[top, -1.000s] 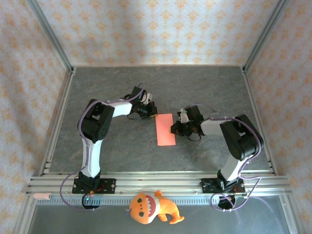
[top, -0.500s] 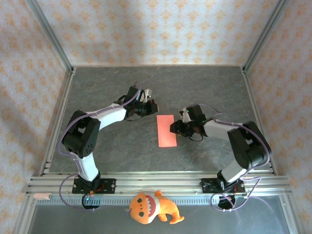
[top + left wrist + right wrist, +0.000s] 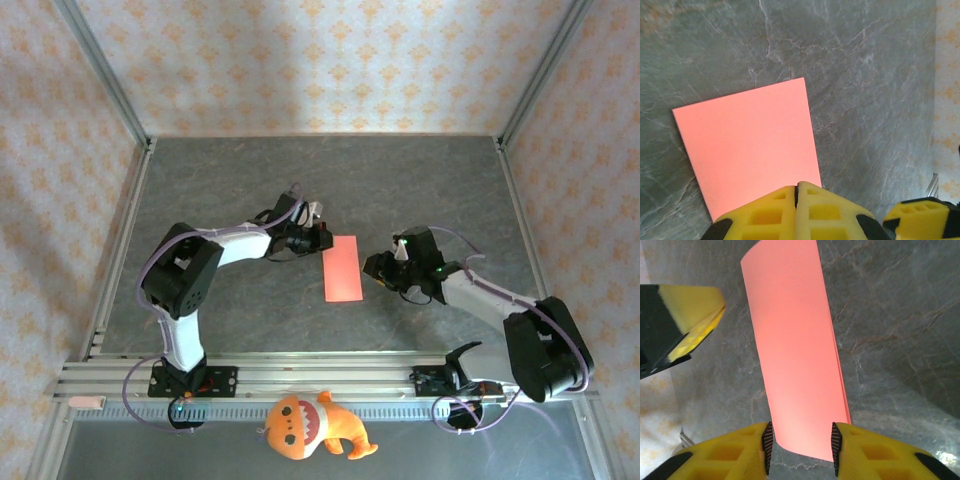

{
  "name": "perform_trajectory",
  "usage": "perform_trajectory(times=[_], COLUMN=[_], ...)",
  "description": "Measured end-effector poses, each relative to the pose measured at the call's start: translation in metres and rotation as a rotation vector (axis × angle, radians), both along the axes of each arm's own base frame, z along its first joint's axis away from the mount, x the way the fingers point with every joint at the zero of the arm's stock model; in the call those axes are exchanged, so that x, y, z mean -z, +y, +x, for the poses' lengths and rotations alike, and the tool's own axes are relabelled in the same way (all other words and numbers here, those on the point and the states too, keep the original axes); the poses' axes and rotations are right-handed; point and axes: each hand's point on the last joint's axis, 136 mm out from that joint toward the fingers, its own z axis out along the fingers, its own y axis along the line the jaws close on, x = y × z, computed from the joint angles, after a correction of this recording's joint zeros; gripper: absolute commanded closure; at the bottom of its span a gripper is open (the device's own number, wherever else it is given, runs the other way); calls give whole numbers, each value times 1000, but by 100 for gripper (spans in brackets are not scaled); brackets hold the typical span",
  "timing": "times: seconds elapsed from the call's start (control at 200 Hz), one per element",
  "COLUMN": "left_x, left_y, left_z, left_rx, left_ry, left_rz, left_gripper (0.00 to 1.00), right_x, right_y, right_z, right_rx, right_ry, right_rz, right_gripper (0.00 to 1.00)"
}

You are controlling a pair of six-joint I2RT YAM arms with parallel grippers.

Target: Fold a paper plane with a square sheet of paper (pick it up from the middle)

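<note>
The square sheet of paper lies flat mid-table, red-pink and folded into a narrow rectangle; two layers show along its edge. My left gripper is shut, its yellow tips over the paper's top-left corner, with nothing visible between them. My right gripper is open at the paper's right side. In the right wrist view the paper's near end lies between the right gripper's spread fingers, apart from both pads. The left gripper's fingers show at the left there.
An orange plush toy lies beyond the aluminium rail at the near edge. Patterned walls and metal frame posts close in the grey stone-look table at the back and sides.
The left gripper rose slightly at the paper's top-left corner. The right arm stretched out and its gripper rose and drew slightly right. The paper stayed put.
</note>
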Motion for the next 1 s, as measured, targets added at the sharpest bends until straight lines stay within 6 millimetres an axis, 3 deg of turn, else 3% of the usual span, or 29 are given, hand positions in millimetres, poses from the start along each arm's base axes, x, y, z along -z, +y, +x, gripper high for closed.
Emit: perform_trajectory(times=[0.38,0.711,1.001], left_x=[23,39,38], left_y=[-10,-9,-9], left_z=[-5,-12,-12], left_rx=[25,37,46], left_ry=[52,67,58], left_rz=[-13,-21,-34], left_gripper=[100,100,100], right_x=[7,29,37], right_y=[3,7,19], right_z=[-11,-31,-42], right_rx=[-18,-39,-95], right_ry=[63,161,204], right_rz=[23,50,64], right_gripper=[57,55,54])
